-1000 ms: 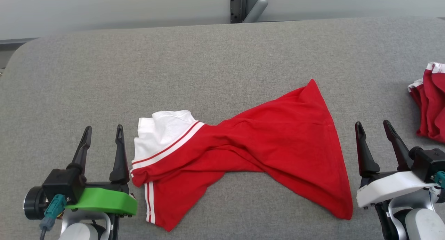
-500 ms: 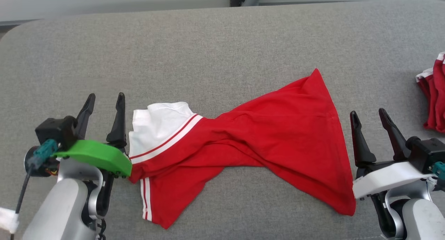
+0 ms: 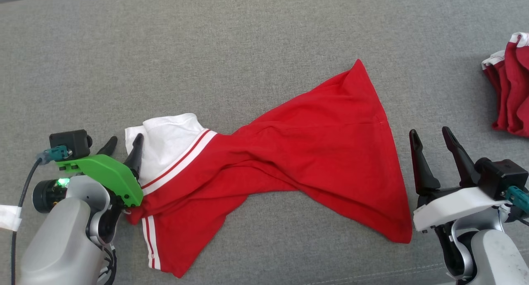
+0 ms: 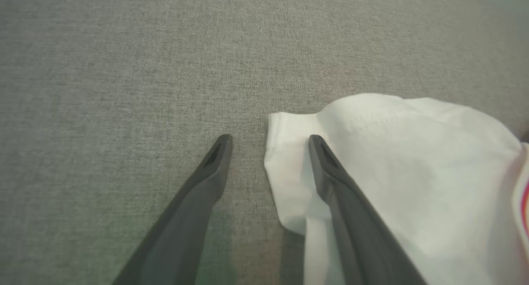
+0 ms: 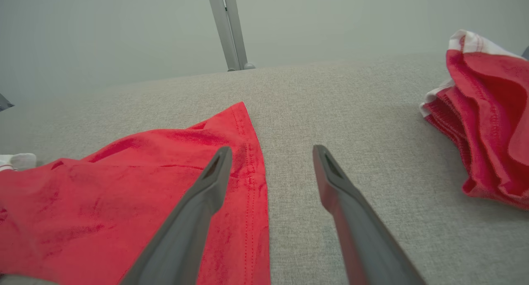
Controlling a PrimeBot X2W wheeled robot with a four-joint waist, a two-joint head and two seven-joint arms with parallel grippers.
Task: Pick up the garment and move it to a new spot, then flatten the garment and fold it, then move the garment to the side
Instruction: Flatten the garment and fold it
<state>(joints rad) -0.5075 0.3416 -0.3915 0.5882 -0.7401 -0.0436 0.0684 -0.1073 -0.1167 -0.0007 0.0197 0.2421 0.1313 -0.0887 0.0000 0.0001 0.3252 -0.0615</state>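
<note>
Garment point(image 4: 392, 161) edge lies within spread left pincer point(image 4: 269, 139), wrist view shows; right pincer point(image 3: 430, 132) spread

Left tool point(image 3: 126, 138) and right tool point(image 3: 429, 131) both have fingers spread.

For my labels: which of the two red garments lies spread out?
The large red garment in the middle, with a white sleeve at its left end. The other red garment sits bunched at the far right.
</note>
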